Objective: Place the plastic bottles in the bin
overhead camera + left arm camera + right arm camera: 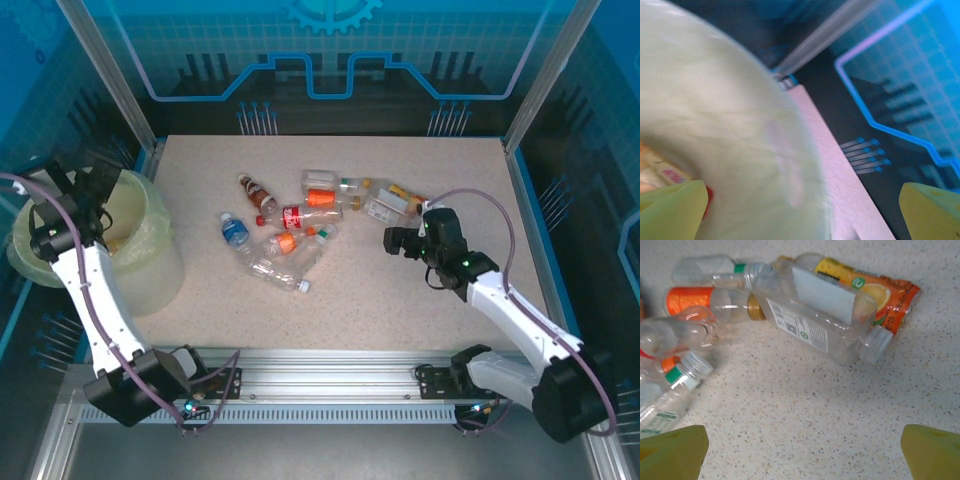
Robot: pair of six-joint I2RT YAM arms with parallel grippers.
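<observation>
- The left hand (801,212) is open wide and holds nothing. It hangs over the bin (152,268).
- The right hand (802,450) is open wide and empty, low over the bench (805,410).
- The plastic bottles (810,325) lie just ahead.

The bin (740,125) is blurred, and several plastic bottles (660,407) are cropped at the left edge.
</observation>
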